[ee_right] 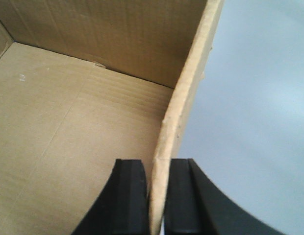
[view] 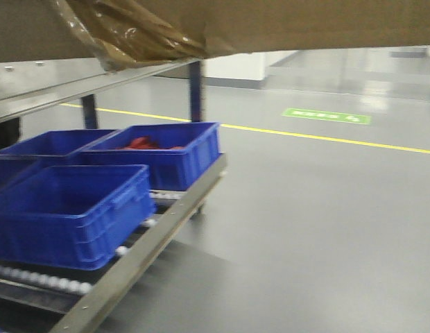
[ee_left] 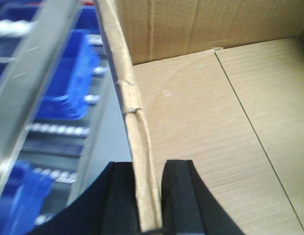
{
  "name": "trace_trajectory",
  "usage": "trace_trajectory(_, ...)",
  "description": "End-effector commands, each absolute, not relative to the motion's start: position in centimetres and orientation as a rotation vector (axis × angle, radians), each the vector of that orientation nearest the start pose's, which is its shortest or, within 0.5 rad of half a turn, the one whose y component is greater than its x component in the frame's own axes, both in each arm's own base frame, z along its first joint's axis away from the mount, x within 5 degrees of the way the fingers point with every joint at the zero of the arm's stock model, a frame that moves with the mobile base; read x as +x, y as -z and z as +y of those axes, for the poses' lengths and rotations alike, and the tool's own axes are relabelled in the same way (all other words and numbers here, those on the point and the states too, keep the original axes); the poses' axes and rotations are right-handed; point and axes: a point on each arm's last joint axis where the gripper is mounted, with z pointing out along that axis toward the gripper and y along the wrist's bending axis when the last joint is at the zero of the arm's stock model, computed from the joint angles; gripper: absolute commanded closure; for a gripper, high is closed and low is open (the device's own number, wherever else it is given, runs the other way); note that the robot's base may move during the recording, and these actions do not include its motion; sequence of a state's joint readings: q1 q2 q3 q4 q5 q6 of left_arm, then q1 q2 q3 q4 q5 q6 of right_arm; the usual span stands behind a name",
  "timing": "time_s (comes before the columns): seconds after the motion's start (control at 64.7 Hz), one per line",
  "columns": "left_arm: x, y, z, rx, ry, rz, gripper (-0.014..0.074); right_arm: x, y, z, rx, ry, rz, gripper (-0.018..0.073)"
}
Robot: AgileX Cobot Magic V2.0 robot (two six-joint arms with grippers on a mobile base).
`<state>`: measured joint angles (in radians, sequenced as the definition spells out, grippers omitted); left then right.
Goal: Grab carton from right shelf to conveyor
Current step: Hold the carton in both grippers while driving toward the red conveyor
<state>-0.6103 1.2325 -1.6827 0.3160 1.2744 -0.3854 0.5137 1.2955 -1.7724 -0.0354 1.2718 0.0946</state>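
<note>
Blue bins [view: 69, 215], yellow floor line [view: 326, 137], green marking [view: 326, 116].

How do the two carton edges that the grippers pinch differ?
The left edge, held by the left gripper, is creased and splitting, with blue bins beyond; the right edge, held by the right gripper, is smoother, with grey floor beyond. Both are brown cardboard, clamped tight.

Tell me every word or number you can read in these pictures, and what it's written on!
Green floor sign: it has white marks, but they are too blurred to read.
Cardboard box: plain brown, no print shows in any view.
Blue bins: no labels show.
Red thing in the far bin: too blurred to show any lettering.
So nothing here can actually be read.
</note>
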Motion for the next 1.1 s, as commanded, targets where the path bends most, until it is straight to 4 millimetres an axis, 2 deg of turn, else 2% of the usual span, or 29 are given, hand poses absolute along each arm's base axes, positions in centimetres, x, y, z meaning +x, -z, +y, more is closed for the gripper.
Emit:
trace_trajectory(0.0, 18.55, -49.91, -10.24, 0.237, 0.190, 2.187, 0.0613, 19.88, -50.57, 11.32, -0.494, -0.318, 2.177, 0.0629)
trace_trajectory(1.081, 18.56, -49.92, -10.22, 0.237, 0.187, 2.186, 0.0613, 19.88, -50.57, 11.32, -0.494, -0.318, 2.177, 0.0629)
